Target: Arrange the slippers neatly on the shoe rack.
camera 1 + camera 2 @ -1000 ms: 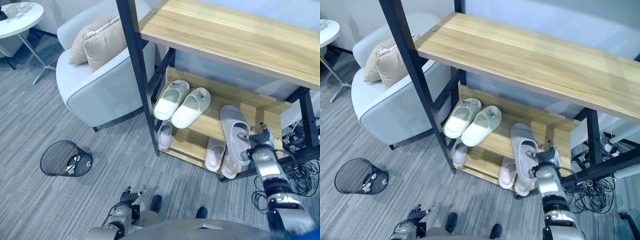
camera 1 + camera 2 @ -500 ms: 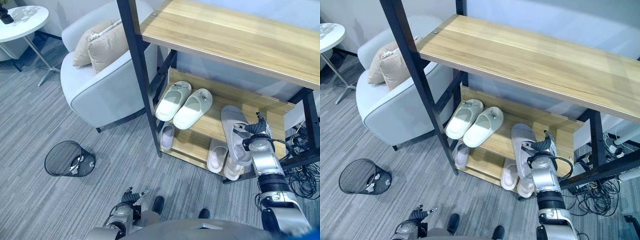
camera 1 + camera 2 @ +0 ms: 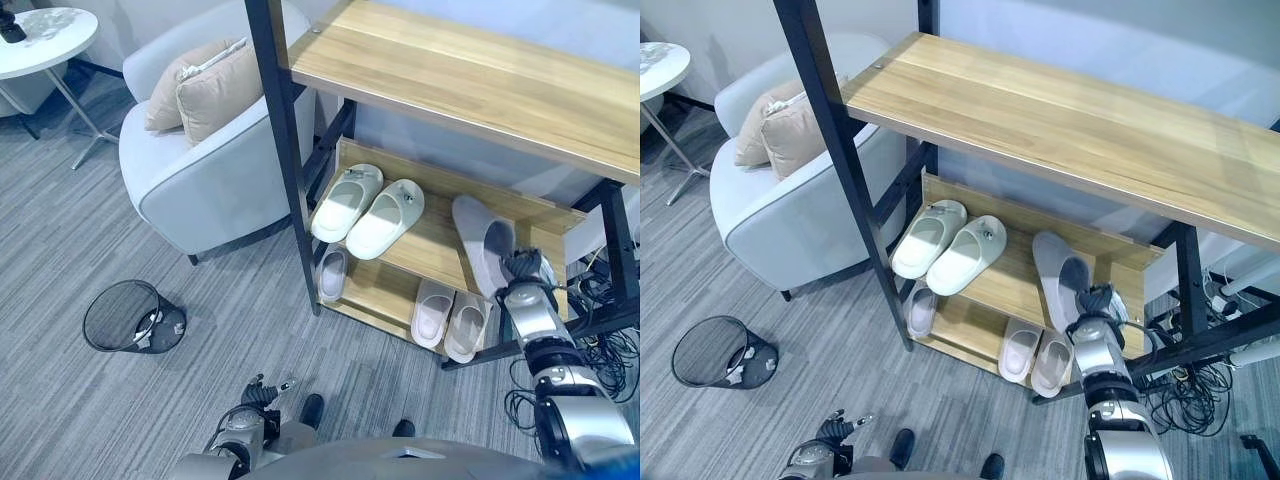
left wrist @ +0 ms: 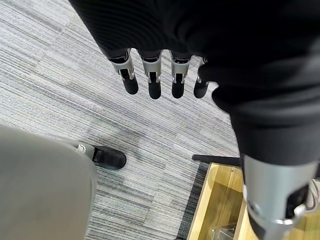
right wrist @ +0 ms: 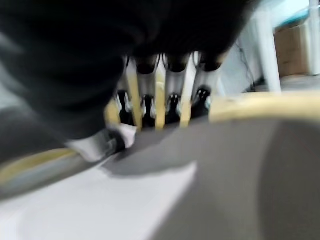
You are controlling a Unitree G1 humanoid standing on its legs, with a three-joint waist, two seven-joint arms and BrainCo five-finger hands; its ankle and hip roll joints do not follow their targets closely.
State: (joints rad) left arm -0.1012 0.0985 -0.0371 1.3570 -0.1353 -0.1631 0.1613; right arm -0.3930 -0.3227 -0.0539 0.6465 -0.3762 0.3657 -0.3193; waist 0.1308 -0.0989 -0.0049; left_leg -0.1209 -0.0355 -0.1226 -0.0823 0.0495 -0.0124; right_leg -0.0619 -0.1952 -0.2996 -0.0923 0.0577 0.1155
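Left hand (image 4: 165, 75) low over striped grey carpet (image 3: 120, 410), fingers straight and empty, right hand (image 3: 522, 285) at the grey slipper's (image 3: 482, 250) heel on the wooden shoe rack's (image 3: 430, 235) middle shelf (grip blurred, cannot tell), white foam pair (image 3: 365, 205) beyond.

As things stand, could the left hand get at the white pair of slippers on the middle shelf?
Probably not. The left hand hangs low over the carpet, fingers relaxed, well short of the white pair of slippers, with the rack's dark upright post standing between them.
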